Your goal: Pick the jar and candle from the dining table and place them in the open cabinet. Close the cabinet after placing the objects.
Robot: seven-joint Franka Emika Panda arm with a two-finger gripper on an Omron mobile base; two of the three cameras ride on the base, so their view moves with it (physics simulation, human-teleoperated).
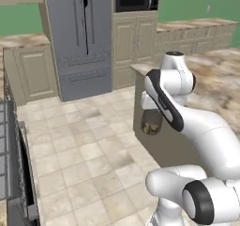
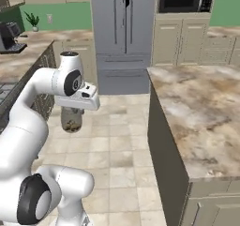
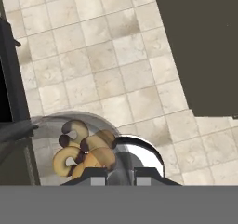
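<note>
A rendered kitchen with a tiled floor (image 1: 89, 140), green walls and beige cupboards. A white robot arm reaches forward at mid height, its wrist bent so the hand (image 2: 71, 112) points straight down. Hanging beneath the hand is the jar (image 2: 71, 119), a squat cylinder of smoky grey glass with brown curled pieces in its bottom. The hand is clenched on the jar's top, so the jar stays upright and the contents rest at the base.

In the left base view the jar (image 1: 151, 123) hangs in the air just beside the dark end panel of the worktop (image 1: 215, 79), clear of its marbled stone top and over open floor. In the right base view the worktop (image 2: 197, 108) lies well to the right of the jar, with a strip of floor between them. Looking down from the hand camera, the jar (image 3: 88, 151) sits near the bottom of the picture, its brown contents seen through the glass, and the floor tiles lie far below it.

The jar appears to be in transit, lifted off the worktop and carried low, close to the arm, likely for steadiness while the base moves. A tall grey fridge (image 2: 124, 33) stands at the far wall. A dark stove front (image 1: 14, 173) lines the left edge. The jar has yet to go into any cabinet.
</note>
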